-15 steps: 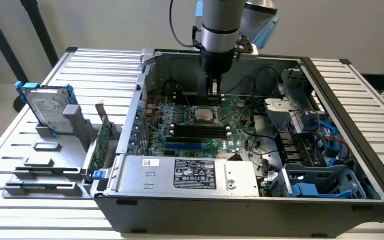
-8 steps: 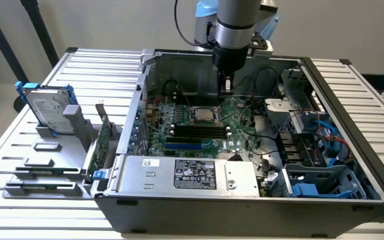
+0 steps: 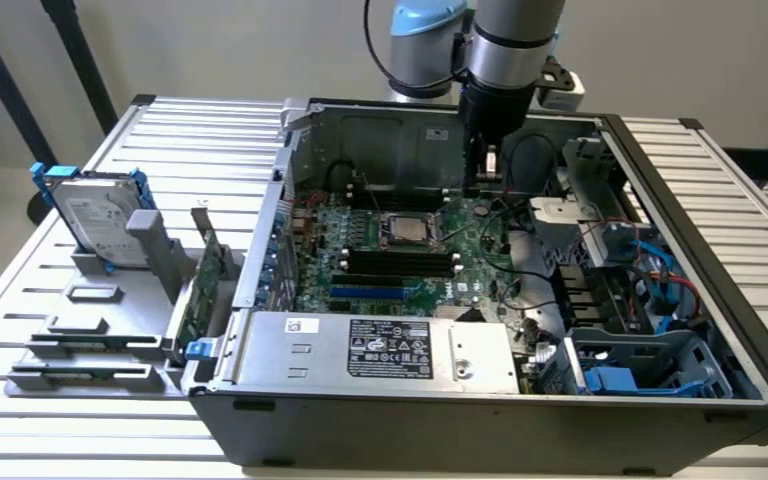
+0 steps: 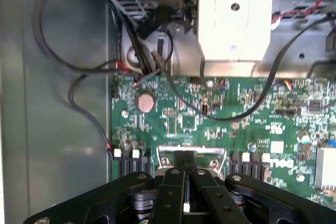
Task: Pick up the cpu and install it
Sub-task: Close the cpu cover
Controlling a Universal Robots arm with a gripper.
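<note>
The gripper (image 3: 482, 183), fingers together, hangs inside the open computer case (image 3: 357, 430). The cpu (image 3: 404, 228) lies on the green board (image 3: 471, 262), at 8 o'clock from the gripper. Black cables (image 4: 226, 119) loop close by.

The small, flat, square cpu (image 3: 406, 228) with a plain silvery-grey metal top lies level in the dark-framed socket (image 3: 381, 231) on the green motherboard (image 3: 466, 218) inside the open grey computer case (image 3: 491, 430)

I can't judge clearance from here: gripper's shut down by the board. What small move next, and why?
Probably a short straight lift. The gripper is shut with nothing visibly held, the cpu lies seated on the motherboard, and black cables run close by.
</note>
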